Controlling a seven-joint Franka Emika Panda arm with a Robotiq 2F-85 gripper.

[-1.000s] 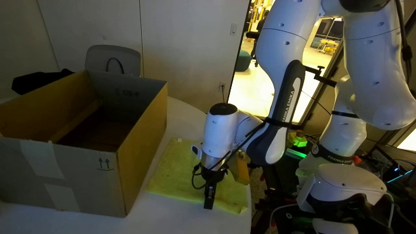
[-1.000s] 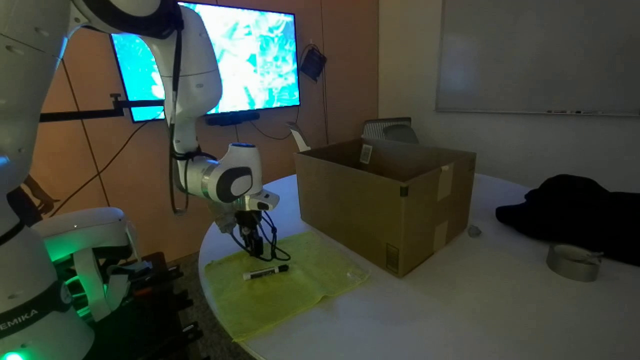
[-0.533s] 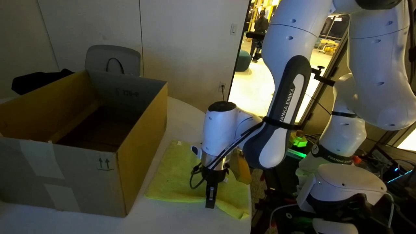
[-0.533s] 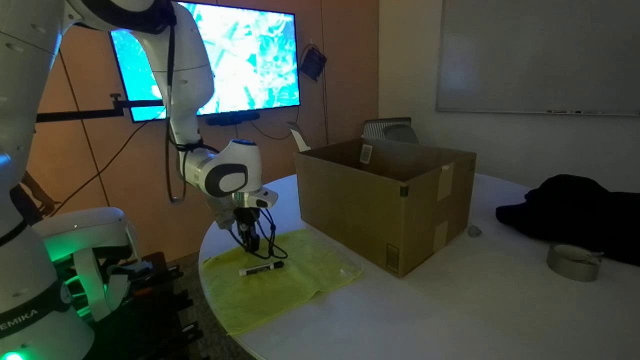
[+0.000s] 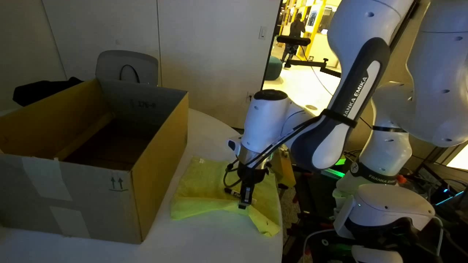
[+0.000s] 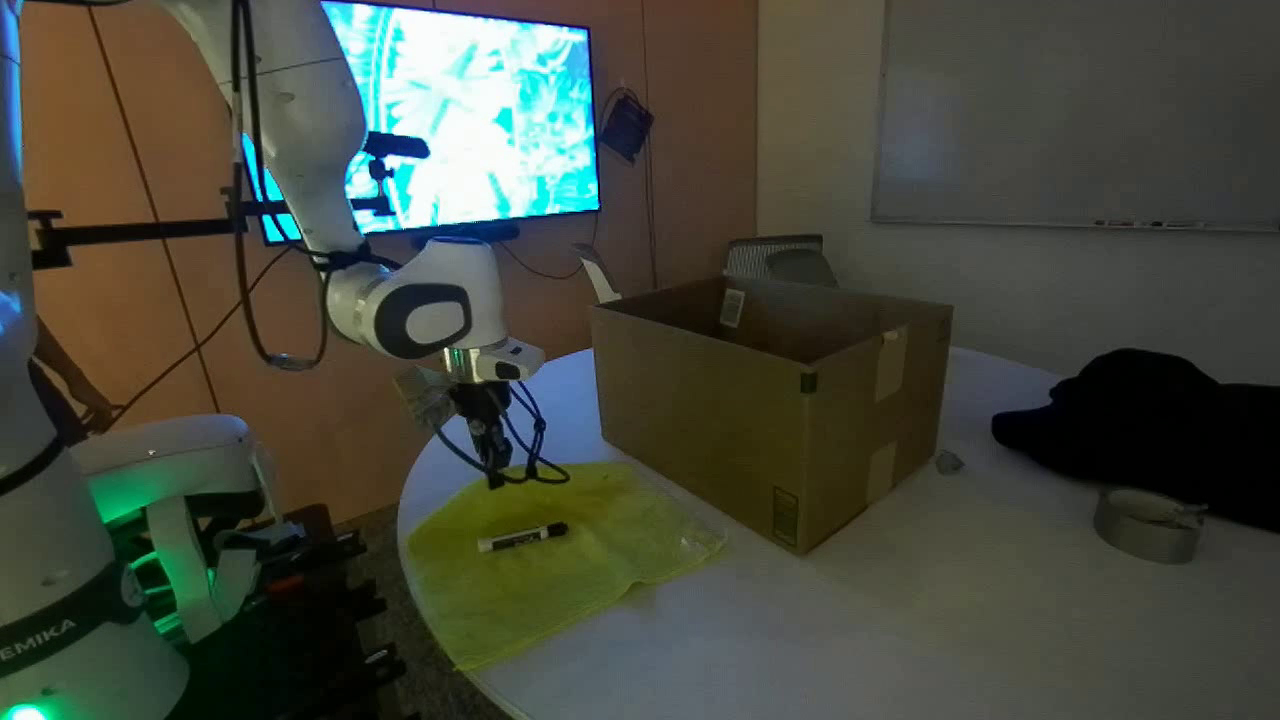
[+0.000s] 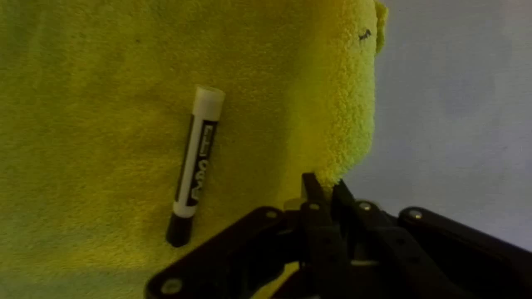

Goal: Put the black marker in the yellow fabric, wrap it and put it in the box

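Observation:
The yellow fabric (image 5: 204,179) lies on the white table, its near edge pulled up and folded toward the gripper (image 5: 245,205). The fabric also shows in an exterior view (image 6: 610,560) and in the wrist view (image 7: 104,166). The marker, white with a black label and black cap, lies on the fabric in the wrist view (image 7: 194,166) and in both exterior views (image 5: 231,192) (image 6: 522,538). My gripper (image 7: 326,182) is shut on the fabric's edge, beside the marker and apart from it. The open cardboard box (image 5: 91,197) stands beside the fabric; it also shows in an exterior view (image 6: 700,410).
The white table (image 6: 900,620) has a rounded edge close to the fabric. A roll of grey tape (image 6: 1147,525) and a black cloth item (image 6: 1150,430) lie past the box. A chair (image 5: 128,65) stands behind the box.
My gripper has risen and moved back toward the robot base, drawing the fabric's edge up and inward with it. The marker has shifted slightly with the fabric and now shows in both exterior views.

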